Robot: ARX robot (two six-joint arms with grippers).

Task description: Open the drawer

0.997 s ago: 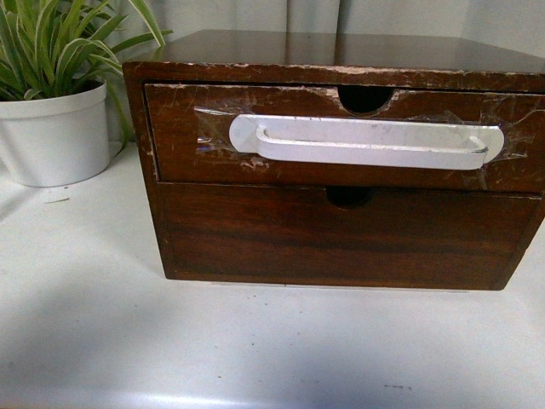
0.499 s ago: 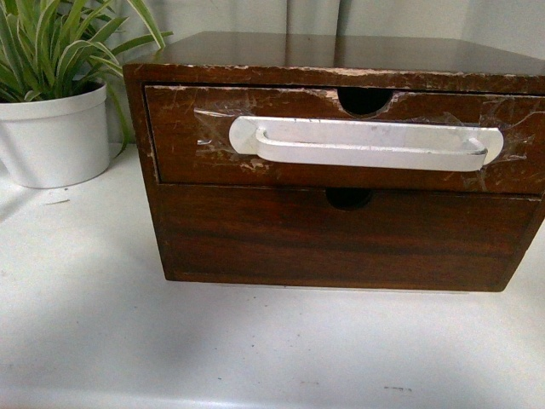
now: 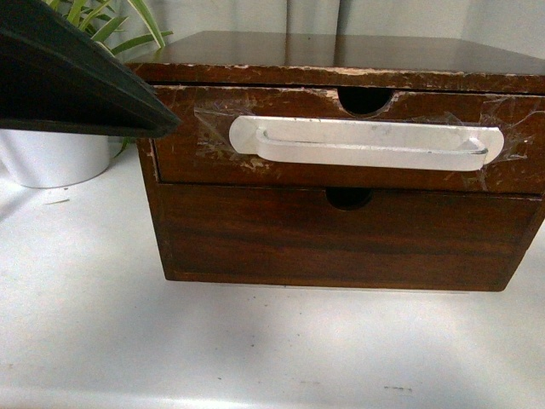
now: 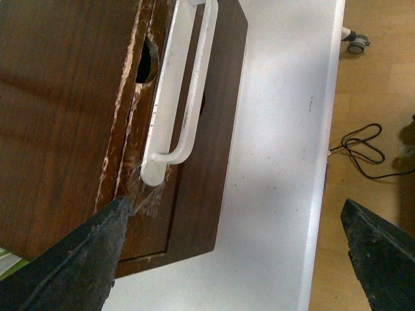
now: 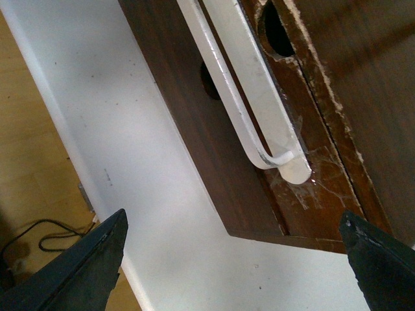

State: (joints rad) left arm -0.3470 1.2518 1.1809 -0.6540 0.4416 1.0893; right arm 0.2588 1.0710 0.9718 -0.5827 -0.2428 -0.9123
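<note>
The drawer (image 3: pixel 183 153) is the upper one of a small dark wood cabinet, its scratched front level with the frame. A long white handle (image 3: pixel 366 142) is taped across it under a half-round notch (image 3: pixel 364 100). My left gripper (image 4: pixel 235 204) is open, above the table off the handle's (image 4: pixel 185 91) left end; one of its fingers (image 3: pixel 77 85) fills the front view's top left corner. My right gripper (image 5: pixel 233 217) is open too, off the handle's (image 5: pixel 249 97) right end, near the cabinet's corner. Neither touches the handle. The right gripper is out of the front view.
A plain lower drawer (image 3: pixel 341 243) sits under the first. A white plant pot (image 3: pixel 51 162) stands left of the cabinet, partly hidden by the finger. The white table (image 3: pixel 255 349) ends close in front, with wooden floor, a cable (image 4: pixel 363 152) and a caster (image 4: pixel 355 44) beyond.
A dark finger of my left gripper has come into the front view at the top left, covering most of the plant. The drawer has not moved.
</note>
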